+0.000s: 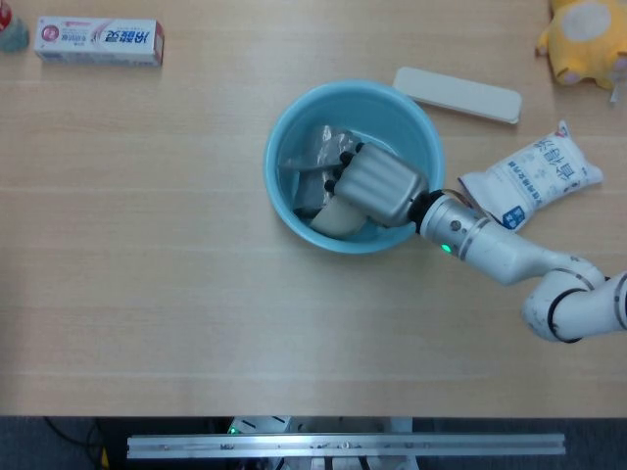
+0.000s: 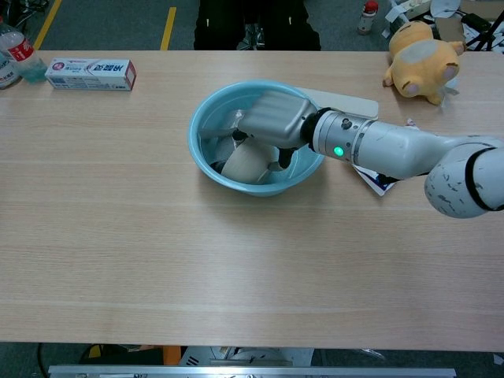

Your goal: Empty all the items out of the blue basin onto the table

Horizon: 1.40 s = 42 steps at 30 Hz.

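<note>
Inside the blue basin [image 1: 284, 196], the right robot hand [image 1: 375, 184] covers the beige item [image 2: 246, 164] and grey packet [image 1: 321, 149]; grip not discernible. Risk: a partial hold drops an item back, or the lift drags the basin across the surface [image 1: 147, 294].

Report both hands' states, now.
Left hand: not in view.
Right hand: inside the blue basin, over the items; its grip cannot be told.

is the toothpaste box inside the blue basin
No, the toothpaste box lies on the table near its far left corner, well apart from the basin.
</note>
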Tool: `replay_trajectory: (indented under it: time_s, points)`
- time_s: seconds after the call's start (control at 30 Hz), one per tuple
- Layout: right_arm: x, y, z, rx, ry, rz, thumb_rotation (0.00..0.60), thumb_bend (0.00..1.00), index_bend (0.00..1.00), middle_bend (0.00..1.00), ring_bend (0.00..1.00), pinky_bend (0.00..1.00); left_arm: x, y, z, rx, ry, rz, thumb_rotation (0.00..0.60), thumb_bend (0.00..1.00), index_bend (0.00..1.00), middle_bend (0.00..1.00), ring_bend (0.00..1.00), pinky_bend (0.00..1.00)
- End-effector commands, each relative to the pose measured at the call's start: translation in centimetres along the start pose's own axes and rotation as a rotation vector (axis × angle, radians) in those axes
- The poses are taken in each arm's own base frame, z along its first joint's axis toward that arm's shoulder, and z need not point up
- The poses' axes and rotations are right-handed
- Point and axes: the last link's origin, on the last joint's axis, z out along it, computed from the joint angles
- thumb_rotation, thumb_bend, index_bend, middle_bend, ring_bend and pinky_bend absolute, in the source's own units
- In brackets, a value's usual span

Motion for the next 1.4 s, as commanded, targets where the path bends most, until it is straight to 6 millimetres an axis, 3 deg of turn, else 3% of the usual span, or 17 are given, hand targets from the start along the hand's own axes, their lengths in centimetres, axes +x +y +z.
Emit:
replay_trajectory:
  time_s: [0.03,0.17,0.5,0.87,1.4]
  points:
    - [0.0,0.0,0.3,-0.008,0.026,0.011,0.6,0.27,0.58,0.62,0.46,0.56,0.0,-0.1,0.0,0.004,0.0,0.0,0.6,0.22,0.29,0.28,0.25,0.21]
    - [0.1,0.2,0.3,-0.01,0.045,0.026,0.6,0.31,0.64,0.67,0.52,0.58,0.0,-0.2,0.0,0.004,-0.002,-0.002,0.6,0.22,0.29,0.28,0.25,0.21]
    - [0.8,1.0,-0.6,-0.013,0.076,0.051,0.6,0.31,0.69,0.72,0.58,0.6,-0.1,0.1,0.1,-0.003,-0.004,-0.002,0.6,0.22,0.29,0.28,0.25,0.21]
    - [3.8,1.6,-4.7,0.021,0.131,0.106,0.6,0.31,0.69,0.72,0.58,0.6,0.2,0.5,-0.2,-0.012,-0.004,0.001,0.6,0.22,0.29,0.28,0.25,0.21]
    - [-0.6,-0.3,-10.6,0.166,-0.113,0.044,0.6,0.31,0.69,0.68,0.54,0.6,0.1,1.5,-0.1,-0.042,-0.014,0.002,0.6,0.22,0.29,0.28,0.25,0.21]
